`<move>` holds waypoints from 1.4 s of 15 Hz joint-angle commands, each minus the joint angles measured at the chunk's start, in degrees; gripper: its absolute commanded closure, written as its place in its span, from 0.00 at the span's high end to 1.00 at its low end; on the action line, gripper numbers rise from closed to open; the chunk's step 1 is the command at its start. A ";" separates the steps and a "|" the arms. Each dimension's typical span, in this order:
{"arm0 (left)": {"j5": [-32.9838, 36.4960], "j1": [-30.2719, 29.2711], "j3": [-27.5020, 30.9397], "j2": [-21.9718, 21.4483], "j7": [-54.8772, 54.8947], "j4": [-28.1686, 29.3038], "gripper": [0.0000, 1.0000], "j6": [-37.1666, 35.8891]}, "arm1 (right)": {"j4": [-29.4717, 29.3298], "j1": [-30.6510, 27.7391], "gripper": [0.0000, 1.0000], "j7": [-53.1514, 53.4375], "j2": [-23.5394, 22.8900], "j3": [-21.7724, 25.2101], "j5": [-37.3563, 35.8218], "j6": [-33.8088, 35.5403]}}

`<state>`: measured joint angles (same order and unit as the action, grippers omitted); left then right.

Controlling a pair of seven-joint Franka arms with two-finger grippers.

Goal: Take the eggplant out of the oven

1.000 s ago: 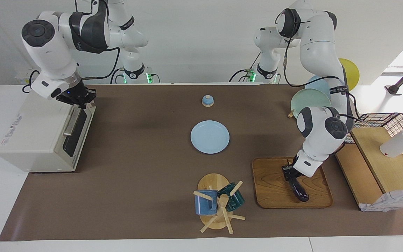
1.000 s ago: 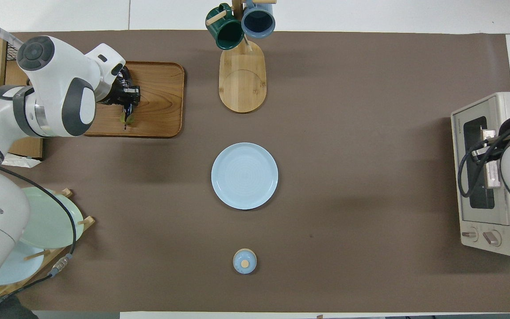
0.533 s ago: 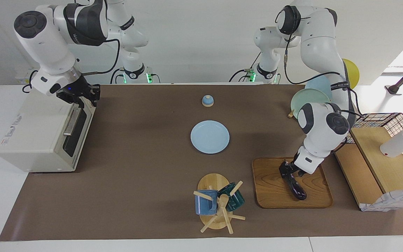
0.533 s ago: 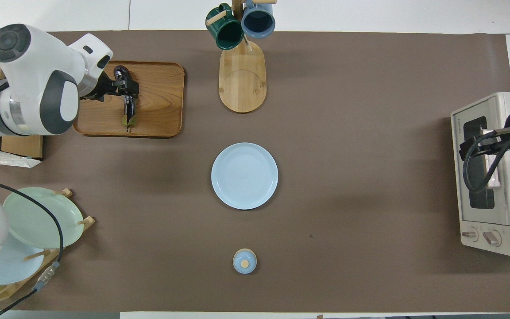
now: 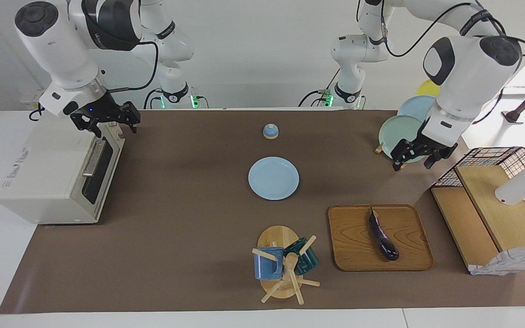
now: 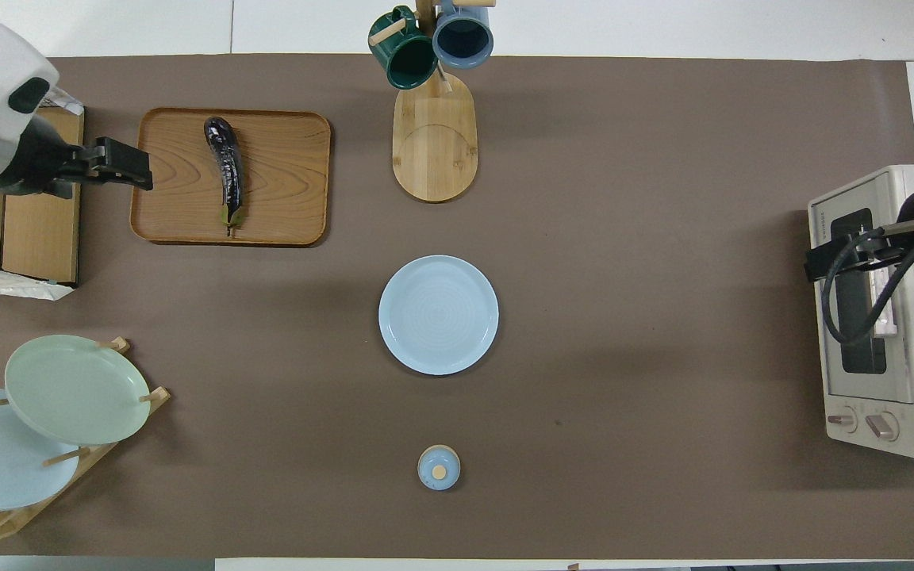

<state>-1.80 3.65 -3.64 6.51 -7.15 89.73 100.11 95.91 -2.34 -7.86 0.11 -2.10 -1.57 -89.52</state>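
On the brown table mat (image 5: 189, 228), the eggplant (image 5: 383, 237) lies on a wooden tray (image 5: 353, 246), well apart from both released tools.

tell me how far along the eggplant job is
Done: the eggplant lies alone on the wooden tray, and the oven door looks shut. In hand: nothing; the left gripper is open, raised near the tray, the right gripper open over the oven. Left: nothing visible.

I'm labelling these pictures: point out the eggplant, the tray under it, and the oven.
eggplant (image 5: 383, 238): facing view, middle of its body.
tray (image 5: 349, 241): facing view, bare wood.
oven (image 5: 43, 173): facing view, its top.
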 commanded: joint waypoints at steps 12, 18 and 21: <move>0.04 -1.09 -0.49 -9.15 0.03 4.51 1.00 -10.10 | -2.13 3.22 1.00 2.32 0.16 4.56 2.27 2.50; -0.66 -4.61 -2.86 -9.14 0.38 4.40 1.00 -10.99 | -2.13 3.40 1.00 2.32 0.77 4.38 2.36 2.15; -0.66 -4.61 -2.95 -9.15 0.56 4.49 1.00 -11.16 | -2.13 3.22 1.00 2.24 0.77 4.56 2.36 1.89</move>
<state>-1.82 0.15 -5.80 -2.95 -7.17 94.90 90.04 93.98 1.18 -6.08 0.45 2.21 -0.96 -87.90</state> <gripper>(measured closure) 0.000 0.000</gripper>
